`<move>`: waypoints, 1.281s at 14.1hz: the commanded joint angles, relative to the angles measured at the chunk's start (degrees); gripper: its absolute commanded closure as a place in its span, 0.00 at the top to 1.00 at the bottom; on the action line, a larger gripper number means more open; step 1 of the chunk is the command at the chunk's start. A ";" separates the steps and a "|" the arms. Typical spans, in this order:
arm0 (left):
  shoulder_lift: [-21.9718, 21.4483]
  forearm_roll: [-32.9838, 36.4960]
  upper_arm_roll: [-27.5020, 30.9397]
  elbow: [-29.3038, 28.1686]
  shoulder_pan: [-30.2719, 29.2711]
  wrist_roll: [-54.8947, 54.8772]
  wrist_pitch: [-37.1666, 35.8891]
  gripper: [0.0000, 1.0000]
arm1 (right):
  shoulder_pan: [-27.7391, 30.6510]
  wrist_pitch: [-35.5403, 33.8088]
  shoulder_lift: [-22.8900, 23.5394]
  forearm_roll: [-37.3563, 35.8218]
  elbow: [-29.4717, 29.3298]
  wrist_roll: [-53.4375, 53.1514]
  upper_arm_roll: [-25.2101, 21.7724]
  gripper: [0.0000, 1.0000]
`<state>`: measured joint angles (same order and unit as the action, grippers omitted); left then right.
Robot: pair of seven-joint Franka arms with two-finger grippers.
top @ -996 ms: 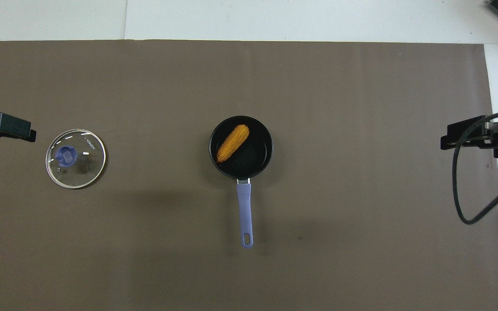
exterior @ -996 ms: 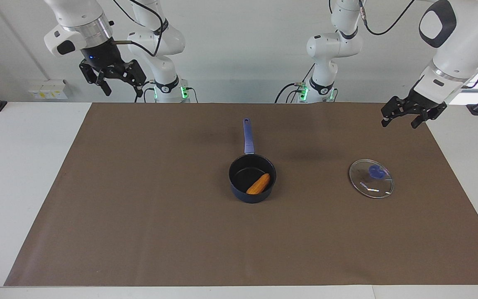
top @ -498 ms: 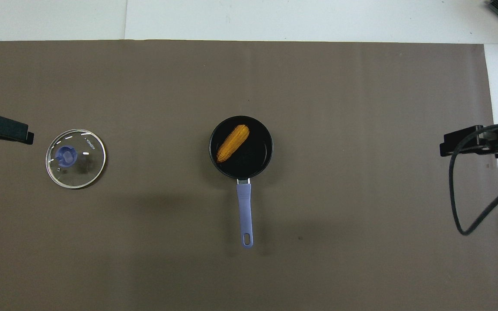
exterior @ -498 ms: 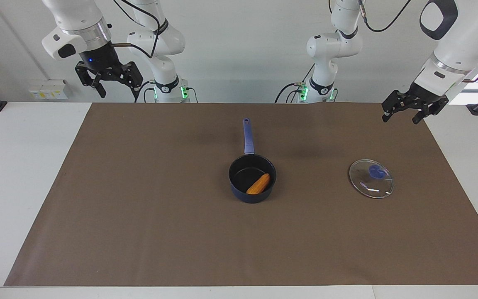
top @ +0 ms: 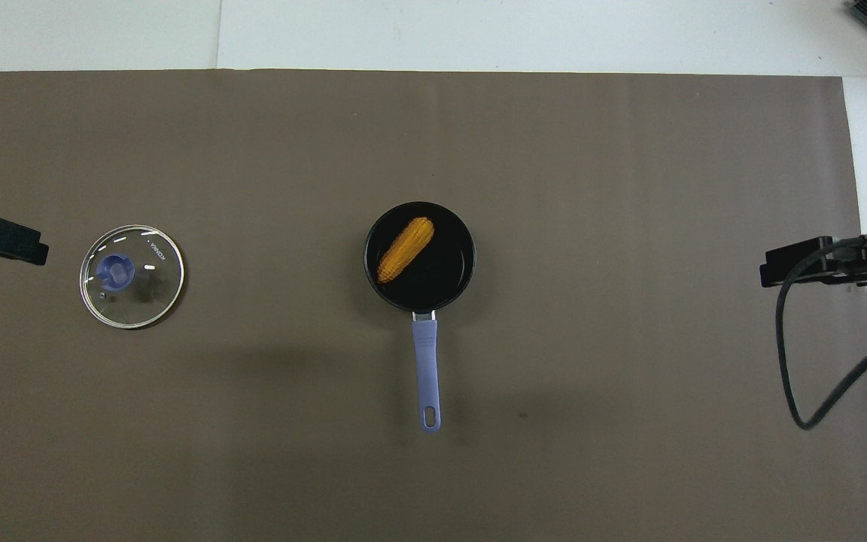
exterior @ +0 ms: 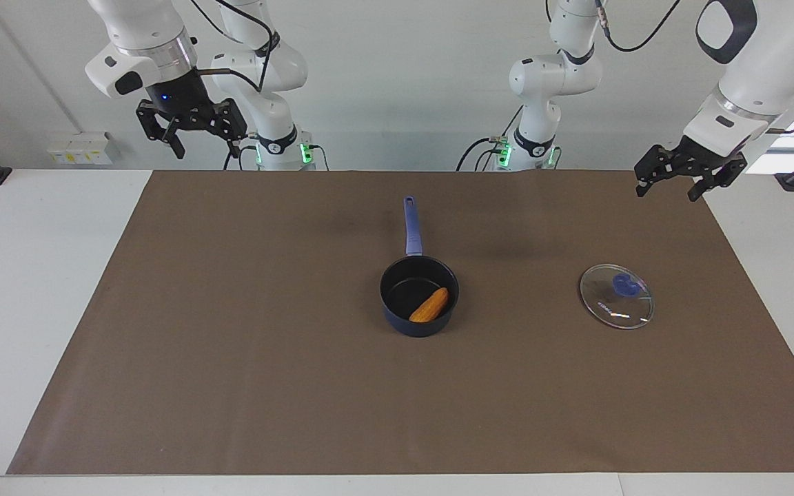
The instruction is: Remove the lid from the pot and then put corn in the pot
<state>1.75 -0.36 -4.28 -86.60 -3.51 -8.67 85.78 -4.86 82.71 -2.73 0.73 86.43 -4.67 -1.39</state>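
**Pincers up and empty, corn in the pot**

Above the counter's two ends, both pincers hang released and hold nothing. The left pincer [exterior: 671,186] is over the edge of the brown mat [exterior: 231,386] at the left arm's end; the right pincer [exterior: 191,136] is raised near the mat's opposite edge.

Below the left pincer and slightly nearer the robots, the round clear glass lid with a metal rim and blue knob [exterior: 617,296] lies flat on the mat, well apart from the small dark navy saucepan [exterior: 419,305] at the middle. Judging by that spot, it was set aside to leave the pot's mouth open.

Inside the pot the small orange-yellow corn cob [exterior: 429,305] lies slantwise on the black bottom, well apart from both pincers. The pot's long blue handle [exterior: 412,226] points toward the robots. Both steps look done, and the arms seem parked clear.
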 commanded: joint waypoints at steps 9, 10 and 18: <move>-0.44 0.97 -0.12 1.25 0.17 -0.74 -1.14 1.00 | 0.38 1.05 0.53 0.06 -1.43 6.95 -4.85 1.00; -0.52 0.97 -0.12 1.25 0.17 -0.82 -1.14 1.00 | 0.29 0.96 0.79 -0.12 -1.53 6.95 -4.85 1.00; -0.52 0.97 -0.21 1.17 0.17 -0.82 -1.05 1.00 | -0.85 1.14 0.79 -1.87 -1.27 8.18 -4.85 1.00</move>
<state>1.69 -0.32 -4.48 -85.64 -3.50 -8.83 85.57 -5.76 83.99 -2.37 0.35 85.89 0.87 -6.31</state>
